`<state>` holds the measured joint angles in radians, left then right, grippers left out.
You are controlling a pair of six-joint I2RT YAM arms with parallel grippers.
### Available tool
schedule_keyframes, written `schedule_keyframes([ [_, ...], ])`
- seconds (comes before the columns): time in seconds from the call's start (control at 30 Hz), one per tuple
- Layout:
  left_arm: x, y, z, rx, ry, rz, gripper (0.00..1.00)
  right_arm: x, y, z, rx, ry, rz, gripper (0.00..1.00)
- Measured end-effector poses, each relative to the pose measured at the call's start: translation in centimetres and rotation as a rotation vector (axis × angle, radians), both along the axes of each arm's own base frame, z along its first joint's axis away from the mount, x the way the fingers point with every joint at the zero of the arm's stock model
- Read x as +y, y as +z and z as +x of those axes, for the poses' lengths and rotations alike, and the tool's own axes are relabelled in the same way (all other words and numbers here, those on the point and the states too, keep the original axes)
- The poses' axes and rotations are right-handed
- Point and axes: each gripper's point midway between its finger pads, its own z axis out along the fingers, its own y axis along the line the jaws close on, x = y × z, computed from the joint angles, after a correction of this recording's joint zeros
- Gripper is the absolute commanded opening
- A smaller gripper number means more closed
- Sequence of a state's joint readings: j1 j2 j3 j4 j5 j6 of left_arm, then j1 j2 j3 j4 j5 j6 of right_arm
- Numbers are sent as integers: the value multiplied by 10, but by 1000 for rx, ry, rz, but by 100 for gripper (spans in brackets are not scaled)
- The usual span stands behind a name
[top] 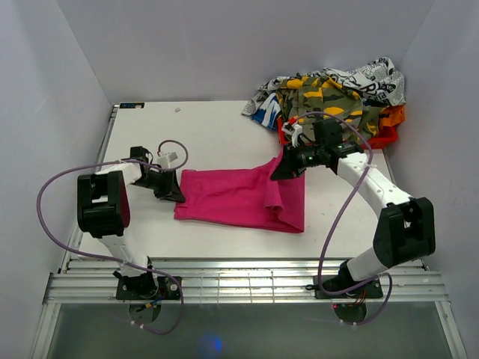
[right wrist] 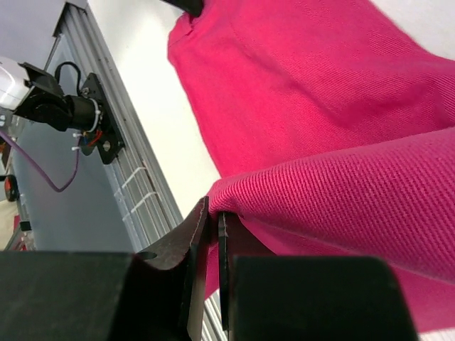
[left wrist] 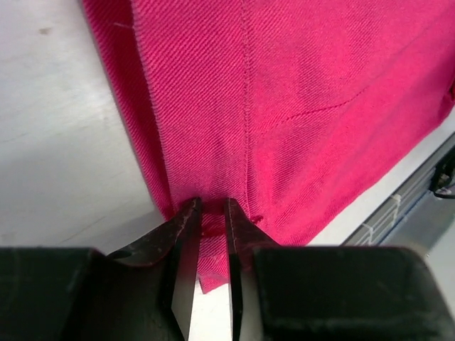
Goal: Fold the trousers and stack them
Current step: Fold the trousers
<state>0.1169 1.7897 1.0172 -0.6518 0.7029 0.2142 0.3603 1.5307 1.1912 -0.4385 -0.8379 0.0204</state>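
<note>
2 grippers are at the pink trousers (top: 232, 198), which lie partly folded on the worktop (top: 202, 127): the left gripper (top: 177, 196) is slightly open at their left edge, the right gripper (top: 282, 172) holds a lifted fold at the far right, near a heap of patterned clothes (top: 333, 93).

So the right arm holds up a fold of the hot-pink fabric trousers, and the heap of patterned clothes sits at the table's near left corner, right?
No: the top view shows the heap of patterned clothes at the far right corner of the white table. The right gripper does hold up a fold of the hot-pink fabric trousers.
</note>
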Motion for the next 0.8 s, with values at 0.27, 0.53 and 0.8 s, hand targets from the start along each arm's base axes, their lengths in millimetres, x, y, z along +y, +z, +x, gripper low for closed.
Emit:
schedule_keyframes([
  [0.27, 5, 16, 1, 6, 24, 17, 50, -75, -5, 15, -1, -152, -53, 8],
  [0.53, 27, 22, 12, -28, 65, 116, 53, -89, -5, 5, -3, -147, -79, 8],
  [0.8, 12, 2, 11, 38, 55, 37, 49, -90, -6, 1, 6, -138, -85, 8],
])
